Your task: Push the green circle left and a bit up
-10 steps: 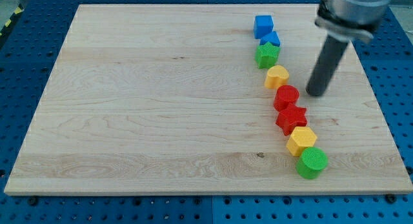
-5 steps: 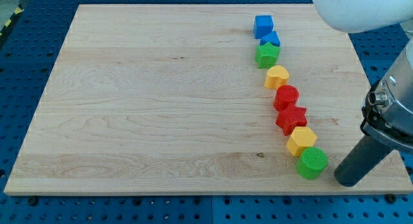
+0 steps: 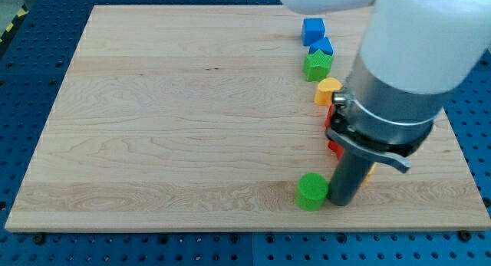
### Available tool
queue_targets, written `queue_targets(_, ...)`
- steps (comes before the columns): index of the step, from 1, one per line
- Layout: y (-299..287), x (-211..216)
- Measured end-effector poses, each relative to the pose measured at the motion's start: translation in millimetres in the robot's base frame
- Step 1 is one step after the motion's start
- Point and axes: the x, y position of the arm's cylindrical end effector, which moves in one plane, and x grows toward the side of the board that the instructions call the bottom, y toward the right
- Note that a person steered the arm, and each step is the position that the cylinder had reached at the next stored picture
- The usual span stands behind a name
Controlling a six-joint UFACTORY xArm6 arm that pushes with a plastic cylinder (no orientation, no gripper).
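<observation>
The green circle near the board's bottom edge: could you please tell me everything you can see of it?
The green circle is a short, round, bright green block, plastic-looking, with a finely ridged flat top. It lies flat on the wooden board near the view's bottom edge, right of centre. My tip stands against its right side, seemingly touching it. No other block touches it.

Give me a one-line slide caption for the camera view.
Dark rod's tip presses the green circle block's right side near the wooden board's bottom edge.
</observation>
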Motion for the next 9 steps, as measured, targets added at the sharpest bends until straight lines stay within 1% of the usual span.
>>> queue_targets(1, -16, 5)
queue_targets(2, -17, 27)
queue_targets(4, -73, 28)
queue_targets(6, -61, 28)
queue_targets(8, -72, 26)
queue_targets(9, -81, 8)
